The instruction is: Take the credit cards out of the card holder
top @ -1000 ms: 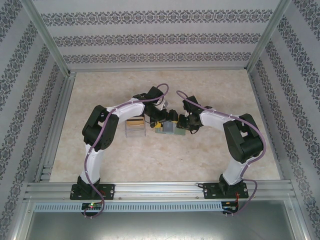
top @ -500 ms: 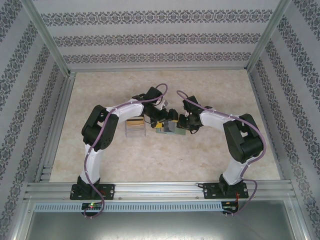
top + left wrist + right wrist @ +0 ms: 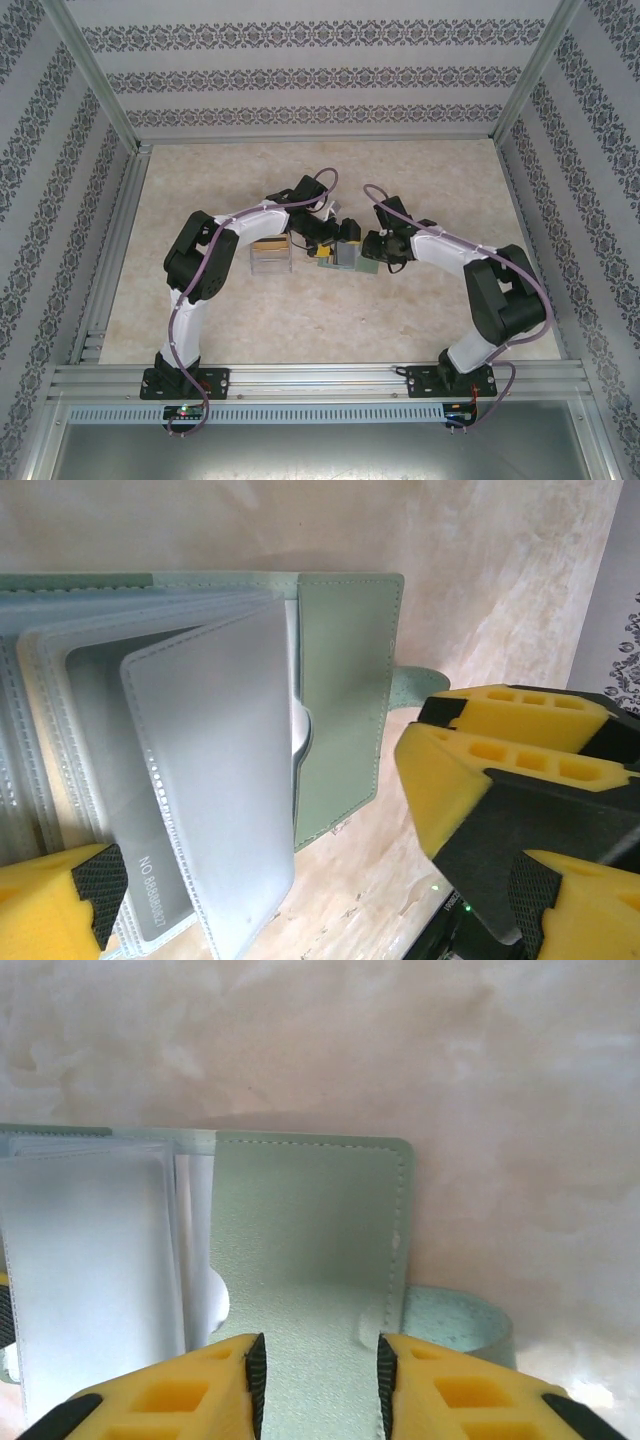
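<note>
The card holder (image 3: 347, 257) lies open near the middle of the table (image 3: 420, 320), with its clear sleeves (image 3: 200, 780) fanned up. The right claw (image 3: 318, 1365) is narrow and hangs over the holder's green cover (image 3: 300, 1210). The left claw (image 3: 310, 895) stands wide, with the front sleeve between its fingers.

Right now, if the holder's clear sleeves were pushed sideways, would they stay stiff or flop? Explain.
Likely floppy: the sleeves fan out and bow away from the cover of the card holder. Probably light and slippery too, being thin, glossy plastic. The cover looks soft, though it lies nearly flat under the right end effector.
</note>
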### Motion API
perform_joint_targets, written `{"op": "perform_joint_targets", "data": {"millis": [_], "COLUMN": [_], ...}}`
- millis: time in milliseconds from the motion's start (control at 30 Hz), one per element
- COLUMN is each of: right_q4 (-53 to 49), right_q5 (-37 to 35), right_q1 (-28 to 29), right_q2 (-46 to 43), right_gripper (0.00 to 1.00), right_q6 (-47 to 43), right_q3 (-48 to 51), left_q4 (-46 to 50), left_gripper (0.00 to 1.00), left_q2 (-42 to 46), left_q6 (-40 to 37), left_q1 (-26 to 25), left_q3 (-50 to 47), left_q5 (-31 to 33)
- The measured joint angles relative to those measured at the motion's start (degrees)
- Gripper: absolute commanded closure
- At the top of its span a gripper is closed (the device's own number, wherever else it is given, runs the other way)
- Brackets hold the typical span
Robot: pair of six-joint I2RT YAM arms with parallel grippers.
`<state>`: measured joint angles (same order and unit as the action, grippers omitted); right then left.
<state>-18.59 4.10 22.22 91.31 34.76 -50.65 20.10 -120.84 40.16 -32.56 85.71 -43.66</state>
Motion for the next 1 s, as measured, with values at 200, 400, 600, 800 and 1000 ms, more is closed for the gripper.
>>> {"op": "perform_joint_targets", "data": {"millis": [200,400,600,800,1000], "right_q4": [0.2,2.6,3.0,3.0,3.1], "right_q5": [0.1,2.2,4.0,4.1,4.1], "right_q1": [-0.3,-0.4,-1.1,-1.1,-1.1], "right_q2": [-0.6,2.8,3.0,3.0,2.9], "right_gripper": [0.68,0.73,0.73,0.72,0.68], "right_q6": [1.3,2.1,2.8,2.8,2.9], "right_q3": [2.4,2.9,2.9,2.9,2.9], "left_q4": [0.0,0.0,-0.6,-1.2,-1.1], "left_gripper": [0.00,0.00,0.00,0.00,0.00], "left_q2": [0.0,0.0,-0.2,-0.4,-0.4], "left_q6": [0.0,0.0,0.4,0.4,0.4], "left_q1": [0.0,0.0,-0.1,-0.1,-0.1], "left_q3": [-0.1,-0.1,-0.1,-0.1,0.0], "left_q5": [-0.2,-0.4,-1.6,-2.3,-2.2]}}
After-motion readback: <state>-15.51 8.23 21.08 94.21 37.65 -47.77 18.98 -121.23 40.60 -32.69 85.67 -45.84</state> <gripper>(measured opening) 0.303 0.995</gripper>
